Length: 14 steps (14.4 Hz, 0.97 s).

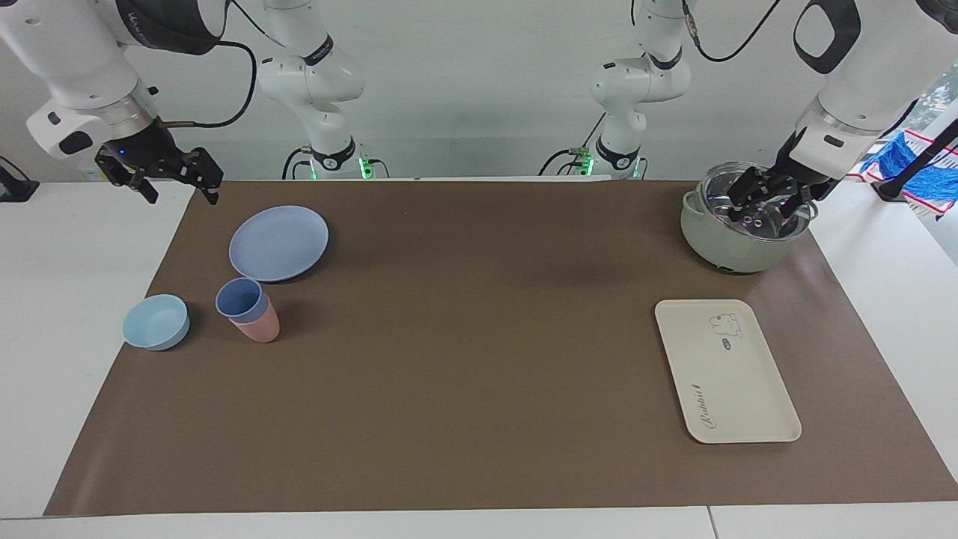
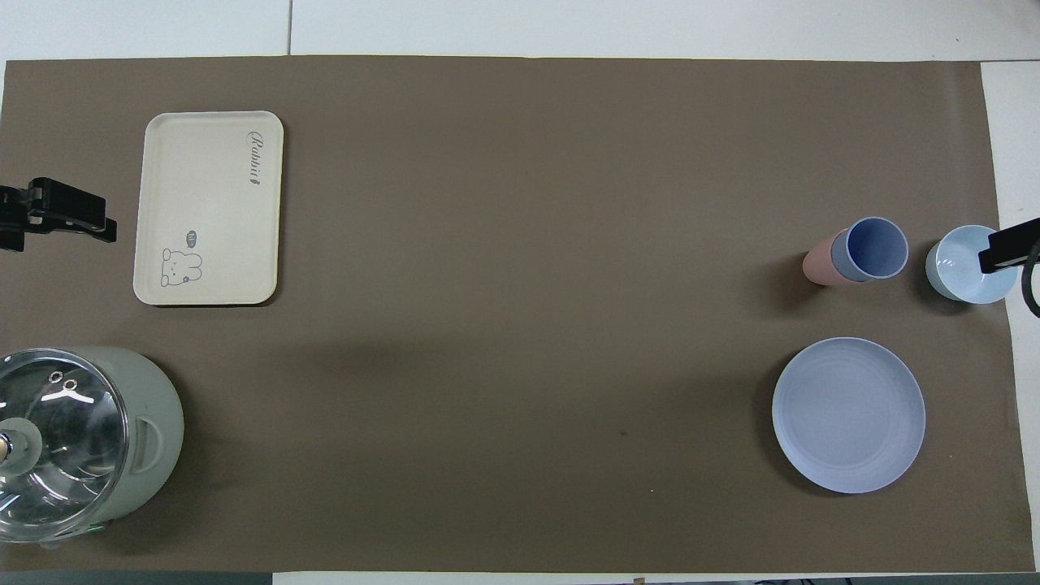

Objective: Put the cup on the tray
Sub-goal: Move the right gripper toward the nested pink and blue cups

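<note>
The periwinkle-blue cup (image 1: 239, 298) stands nested in a pink cup (image 1: 260, 327) at the right arm's end of the mat; it also shows in the overhead view (image 2: 876, 248). The cream tray (image 1: 737, 389) with a bear drawing and "Rabbit" lettering lies bare at the left arm's end, also in the overhead view (image 2: 207, 179). My right gripper (image 1: 179, 191) is open and empty, raised near the light-blue bowl. My left gripper (image 1: 771, 201) is open and empty, raised near the tray.
A round blue plate (image 1: 278, 243) lies nearer to the robots than the cups. A light-blue bowl (image 1: 156, 322) sits beside the cups toward the mat's end. A pale green pot (image 1: 730, 247) with a glass lid stands nearer to the robots than the tray.
</note>
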Available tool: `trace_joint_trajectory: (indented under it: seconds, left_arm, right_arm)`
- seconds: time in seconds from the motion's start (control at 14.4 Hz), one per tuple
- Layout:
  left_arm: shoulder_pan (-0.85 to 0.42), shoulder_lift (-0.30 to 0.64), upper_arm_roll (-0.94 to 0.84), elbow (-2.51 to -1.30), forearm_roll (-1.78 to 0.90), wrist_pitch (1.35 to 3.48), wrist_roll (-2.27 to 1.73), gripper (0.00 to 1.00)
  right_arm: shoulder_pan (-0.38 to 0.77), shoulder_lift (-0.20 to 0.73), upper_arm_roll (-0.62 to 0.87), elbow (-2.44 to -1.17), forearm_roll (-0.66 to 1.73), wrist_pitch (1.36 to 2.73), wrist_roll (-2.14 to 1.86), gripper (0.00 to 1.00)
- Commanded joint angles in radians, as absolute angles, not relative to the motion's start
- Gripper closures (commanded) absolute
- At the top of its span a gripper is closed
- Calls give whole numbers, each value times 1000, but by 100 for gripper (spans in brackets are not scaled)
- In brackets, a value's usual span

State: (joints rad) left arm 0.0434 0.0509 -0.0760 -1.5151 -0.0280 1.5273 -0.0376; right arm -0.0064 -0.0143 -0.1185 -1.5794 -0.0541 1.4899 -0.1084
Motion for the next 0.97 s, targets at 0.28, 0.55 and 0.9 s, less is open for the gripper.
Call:
trace_joint_trajectory:
  seconds: [0.28, 0.55, 0.9]
  left_arm:
    - [41, 18, -74, -1554, -15, 1537, -49, 0]
    - [41, 18, -74, -1554, -15, 1537, -49, 0]
    - [41, 18, -74, -1554, -15, 1537, -48, 0]
  right_arm:
    - [-11, -31, -114, -1597, -34, 1508, -100, 0]
    - [0, -26, -94, -1595, -17, 1546, -100, 0]
    - [-28, 30, -106, -1556, 43, 1638, -68, 0]
